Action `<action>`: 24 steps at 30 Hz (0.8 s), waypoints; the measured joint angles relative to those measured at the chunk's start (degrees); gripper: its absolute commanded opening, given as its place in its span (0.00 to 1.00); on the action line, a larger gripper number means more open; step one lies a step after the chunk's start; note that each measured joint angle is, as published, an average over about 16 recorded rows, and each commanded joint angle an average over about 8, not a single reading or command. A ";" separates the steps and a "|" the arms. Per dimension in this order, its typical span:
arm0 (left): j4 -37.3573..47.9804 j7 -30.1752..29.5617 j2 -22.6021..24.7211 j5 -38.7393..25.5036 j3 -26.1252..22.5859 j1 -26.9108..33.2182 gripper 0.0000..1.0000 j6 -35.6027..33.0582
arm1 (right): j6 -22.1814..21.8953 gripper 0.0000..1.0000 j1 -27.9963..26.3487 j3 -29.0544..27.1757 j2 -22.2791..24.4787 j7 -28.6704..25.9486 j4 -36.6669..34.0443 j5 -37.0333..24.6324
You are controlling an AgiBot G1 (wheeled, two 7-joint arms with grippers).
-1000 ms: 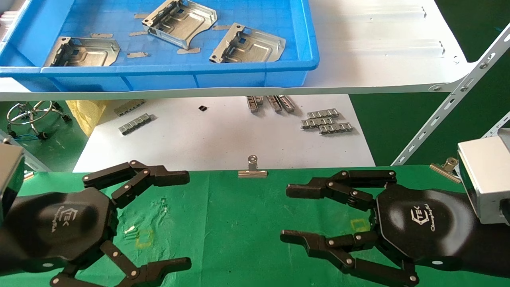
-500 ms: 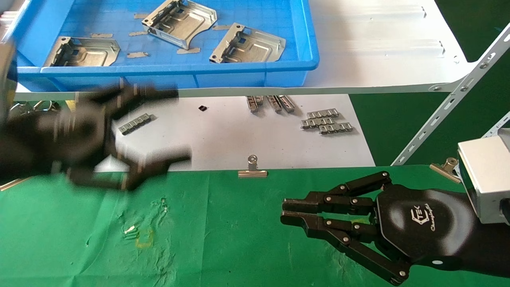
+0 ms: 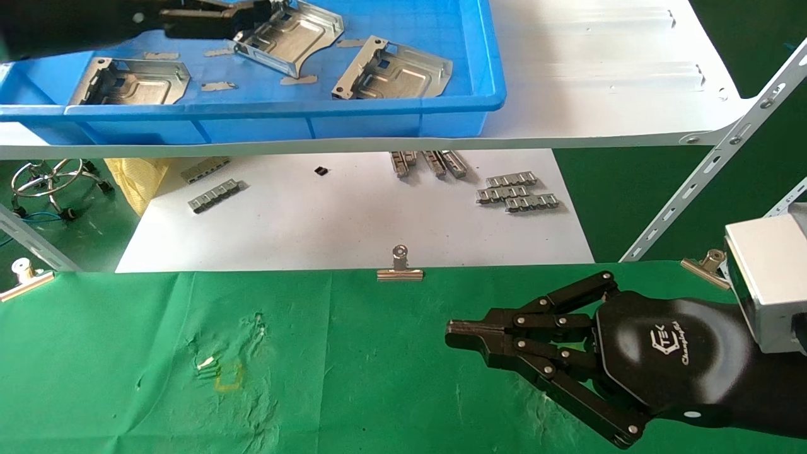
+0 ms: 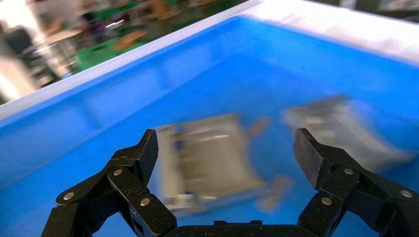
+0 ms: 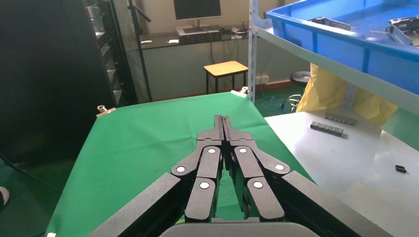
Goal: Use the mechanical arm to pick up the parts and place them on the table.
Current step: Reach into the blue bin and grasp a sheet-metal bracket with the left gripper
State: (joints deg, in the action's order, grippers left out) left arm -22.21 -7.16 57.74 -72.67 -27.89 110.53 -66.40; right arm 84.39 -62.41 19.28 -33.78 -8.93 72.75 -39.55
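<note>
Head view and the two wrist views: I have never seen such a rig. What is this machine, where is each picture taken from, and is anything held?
It is a robot with two black clawed arms. The head view looks down from its head. The left gripper, open, reaches over a metal part in the blue bin on the white shelf; its wrist camera shows this up close. Three parts lie in that bin. The right gripper rests shut and empty above the green table, as its wrist camera confirms. Nothing is held.
</note>
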 measured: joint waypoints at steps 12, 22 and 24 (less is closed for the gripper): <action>16.82 1.56 10.14 -6.57 -3.33 6.80 0.00 13.47 | 0.00 1.00 0.00 0.01 0.00 0.01 0.00 0.01; 21.14 1.14 13.36 -7.58 -3.95 7.57 0.00 18.21 | -0.01 1.00 -0.01 0.02 0.01 0.01 0.00 0.02; 21.38 1.17 13.58 -7.53 -3.92 7.61 0.00 18.62 | -0.01 1.00 -0.01 0.03 0.01 0.01 0.00 0.02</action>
State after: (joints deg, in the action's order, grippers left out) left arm -0.82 -5.99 71.32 -80.21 -31.80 118.14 -47.78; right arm 84.38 -62.41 19.31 -33.77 -8.92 72.75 -39.53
